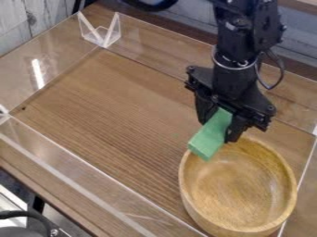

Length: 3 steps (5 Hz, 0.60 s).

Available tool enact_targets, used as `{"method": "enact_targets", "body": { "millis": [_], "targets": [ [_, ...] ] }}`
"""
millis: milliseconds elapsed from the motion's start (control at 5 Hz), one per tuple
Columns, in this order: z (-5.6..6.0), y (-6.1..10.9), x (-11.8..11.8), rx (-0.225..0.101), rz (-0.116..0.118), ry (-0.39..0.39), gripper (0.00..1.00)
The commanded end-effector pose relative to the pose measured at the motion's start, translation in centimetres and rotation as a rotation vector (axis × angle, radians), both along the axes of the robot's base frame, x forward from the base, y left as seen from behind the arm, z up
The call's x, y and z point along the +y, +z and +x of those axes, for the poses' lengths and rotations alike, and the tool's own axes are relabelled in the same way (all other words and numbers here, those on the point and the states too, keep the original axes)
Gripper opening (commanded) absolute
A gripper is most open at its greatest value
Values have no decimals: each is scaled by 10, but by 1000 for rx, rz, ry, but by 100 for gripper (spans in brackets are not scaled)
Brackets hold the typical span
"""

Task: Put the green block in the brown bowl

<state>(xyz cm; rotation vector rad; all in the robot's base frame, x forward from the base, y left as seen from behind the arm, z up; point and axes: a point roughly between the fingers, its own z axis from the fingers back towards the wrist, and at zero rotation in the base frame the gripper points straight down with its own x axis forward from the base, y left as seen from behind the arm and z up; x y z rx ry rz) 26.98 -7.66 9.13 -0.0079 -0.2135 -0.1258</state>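
The gripper (228, 115) looks like matt black plastic, with dark cables above it. Clamped in it, the green block (210, 136) is plain, smooth and matt. Just below and right of the pincer, the brown bowl (238, 188) is light wood with visible grain and a soft sheen. Beneath the pincer, the table (111, 111) is darker wood-grain, enclosed by glossy clear plastic walls (74, 180).

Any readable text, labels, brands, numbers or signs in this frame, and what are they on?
None readable: the light green rectangular block, the round light-brown wooden bowl, the black gripper and the wood-grain table show no lettering.
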Motion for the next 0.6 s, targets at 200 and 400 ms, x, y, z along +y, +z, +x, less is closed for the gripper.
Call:
{"method": "enact_targets", "body": {
  "millis": [200,400],
  "targets": [
    [-22,16,-58,-55,-76,-70,0],
    [-37,1,-75,-35,-116,-80,0]
  ]
}}
